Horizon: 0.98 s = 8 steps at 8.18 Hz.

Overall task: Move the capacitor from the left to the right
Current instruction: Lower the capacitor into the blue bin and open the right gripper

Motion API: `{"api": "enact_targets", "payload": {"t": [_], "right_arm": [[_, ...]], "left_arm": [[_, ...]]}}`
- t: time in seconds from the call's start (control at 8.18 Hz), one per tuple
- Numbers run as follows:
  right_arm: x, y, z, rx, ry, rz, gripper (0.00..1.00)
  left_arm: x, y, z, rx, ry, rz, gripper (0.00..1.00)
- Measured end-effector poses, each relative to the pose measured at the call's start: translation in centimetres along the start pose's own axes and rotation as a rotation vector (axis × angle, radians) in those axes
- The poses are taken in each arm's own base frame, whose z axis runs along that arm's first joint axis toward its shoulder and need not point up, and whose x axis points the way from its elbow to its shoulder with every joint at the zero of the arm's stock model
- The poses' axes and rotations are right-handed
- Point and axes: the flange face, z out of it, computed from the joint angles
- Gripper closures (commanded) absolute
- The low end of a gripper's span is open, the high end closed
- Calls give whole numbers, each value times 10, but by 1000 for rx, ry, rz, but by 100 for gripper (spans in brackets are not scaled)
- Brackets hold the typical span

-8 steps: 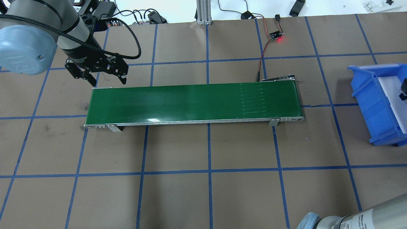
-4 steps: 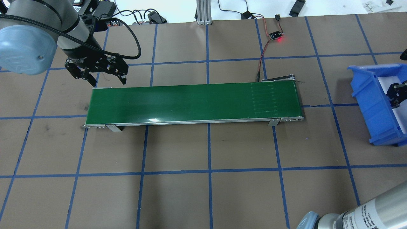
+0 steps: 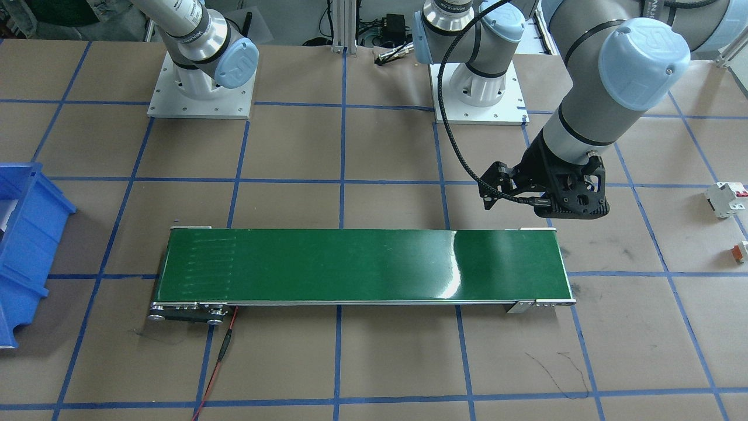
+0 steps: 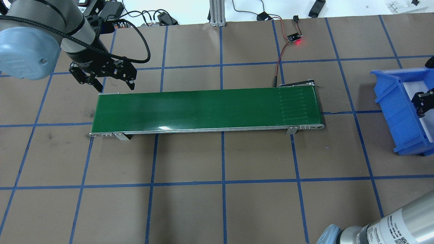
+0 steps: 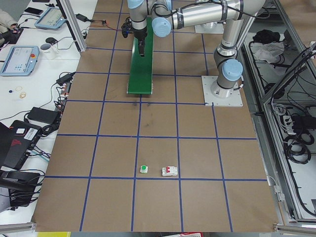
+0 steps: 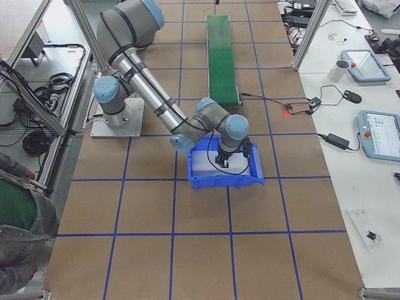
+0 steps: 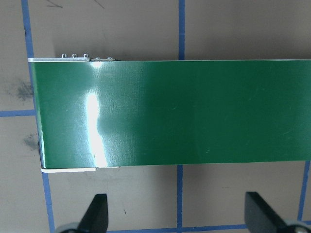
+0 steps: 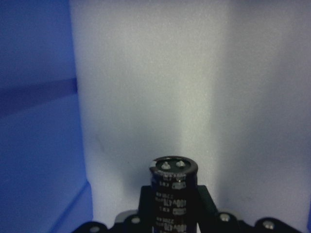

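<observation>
The capacitor (image 8: 172, 194), a stubby black cylinder with pale print and a silvery top, is held between the fingers of my right gripper (image 8: 173, 213). The right gripper (image 4: 423, 103) hangs inside the blue bin (image 4: 393, 101) over its white foam lining; it also shows in the exterior right view (image 6: 230, 159). My left gripper (image 4: 116, 87) is open and empty, just behind the left end of the green conveyor belt (image 4: 203, 108). The left wrist view shows its two fingertips (image 7: 97, 206) spread wide, short of the belt's edge (image 7: 170, 111).
A white boxy block with a red tab (image 3: 724, 199) and a small orange-and-white piece (image 3: 741, 251) lie on the table at the robot's far left. A small sensor board with a red light (image 4: 294, 37) and its wires sit behind the belt's right end.
The right gripper has moved a little leftward into view over the bin. The seam marks on the belt have shifted to the right. The left arm has not moved.
</observation>
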Motion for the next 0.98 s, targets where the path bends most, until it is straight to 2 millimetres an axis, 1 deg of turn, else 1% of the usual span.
{"api": "enact_targets", "payload": {"t": [0.12, 0.37, 0.86, 0.98], "right_arm": [[2, -3, 0, 24, 6, 1, 63], [1, -13, -5, 119, -6, -8, 36], [-1, -15, -13, 165, -7, -15, 2], [-2, -14, -24, 177, 4, -14, 0]], "left_arm": [[0, 0, 0, 0, 0, 0, 0], [0, 0, 0, 0, 0, 1, 0], [0, 0, 0, 0, 0, 1, 0], [0, 0, 0, 0, 0, 1, 0]]}}
